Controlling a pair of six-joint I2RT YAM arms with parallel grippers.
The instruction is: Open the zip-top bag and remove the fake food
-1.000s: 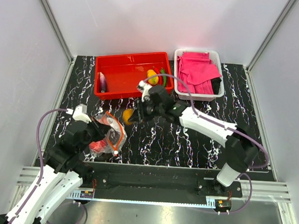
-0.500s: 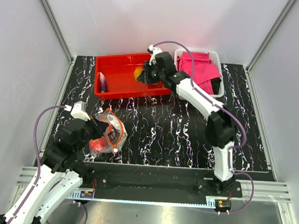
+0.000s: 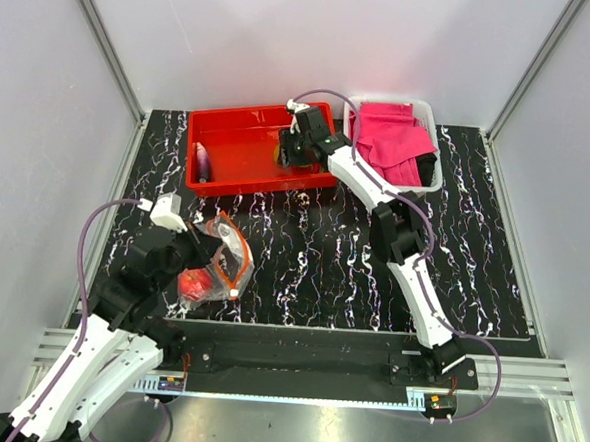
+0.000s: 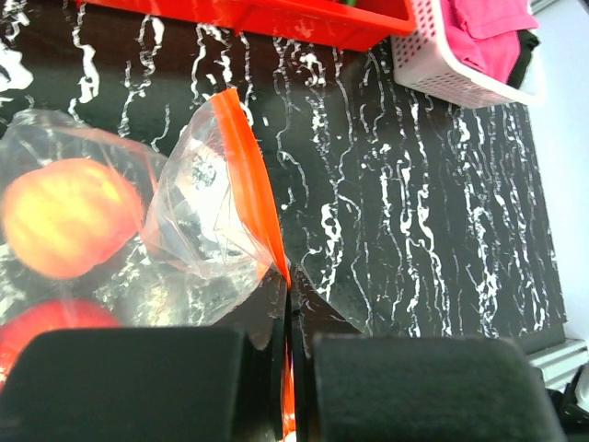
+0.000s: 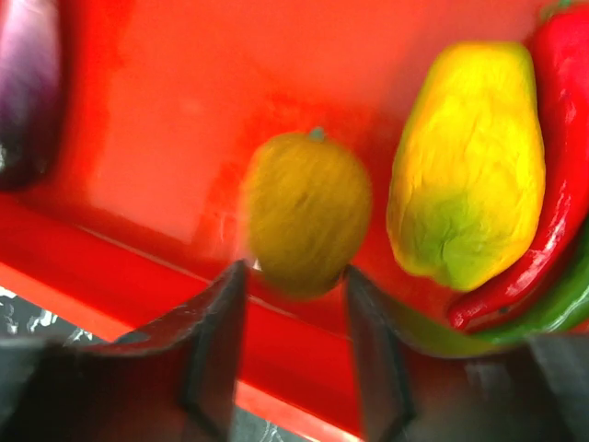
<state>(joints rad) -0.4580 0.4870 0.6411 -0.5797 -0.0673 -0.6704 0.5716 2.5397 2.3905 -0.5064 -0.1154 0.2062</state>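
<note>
Roughly partway: right pincer [image 5: 290, 304] jaws apart over the red tray [image 5: 166, 92], a yellow-brown fruit [image 5: 304, 212] just off its tips beside the mango [image 5: 460, 166]; left pincer [image 4: 290, 368] clamped on the opened zip-top bag [image 4: 212, 212], an orange fruit [image 4: 60, 216] and a red fruit [image 4: 37, 318] inside, just ahead.

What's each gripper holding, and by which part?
Left gripper pinches the bag by its orange zip strip. Right gripper: blurred yellow fruit between its jaws over the tray, grip unclear.
</note>
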